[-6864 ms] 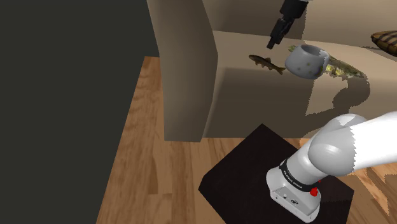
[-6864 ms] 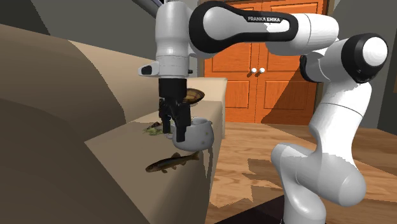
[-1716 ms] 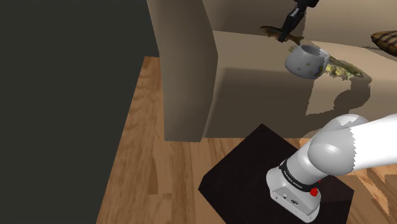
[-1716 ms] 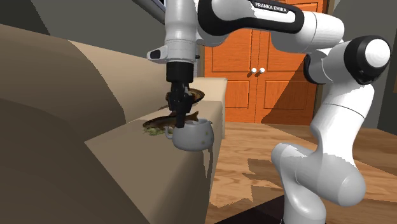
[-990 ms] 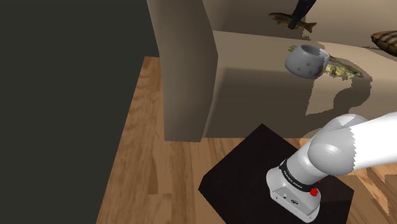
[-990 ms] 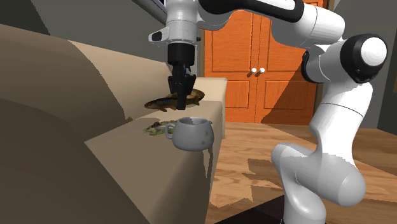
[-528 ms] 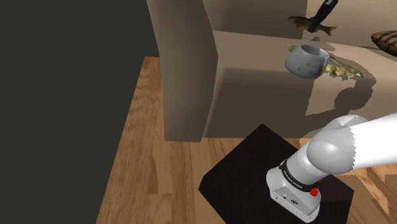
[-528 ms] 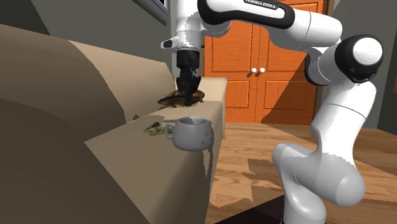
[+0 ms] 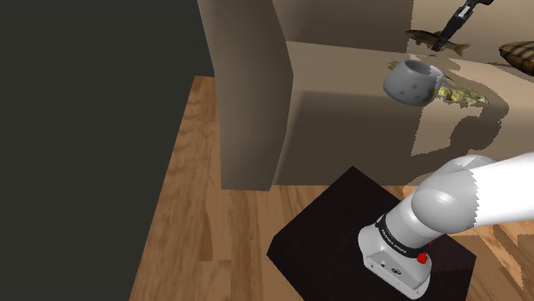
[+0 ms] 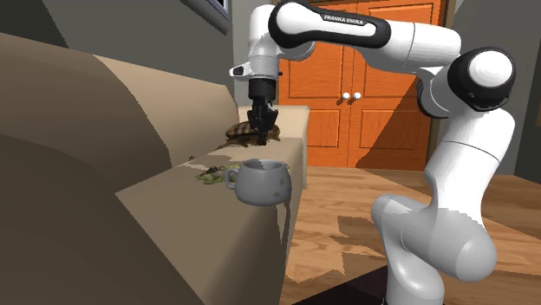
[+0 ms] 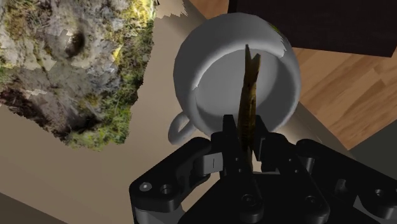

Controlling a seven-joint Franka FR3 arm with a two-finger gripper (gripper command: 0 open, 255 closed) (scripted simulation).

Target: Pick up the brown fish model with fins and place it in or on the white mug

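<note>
Tan sofa (image 9: 342,111), slim brown fish (image 11: 249,83) in claw (image 11: 245,128)

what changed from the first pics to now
The hand closed on the brown fish, which had lain on the sofa beside the grey-white mug. It lifted the fish and carried it toward the shoulder view's right. The fish now hangs in the air above the seat, and in the wrist view it lines up with the mug's opening. The mug, the mossy lump and the sofa stayed put.
</note>
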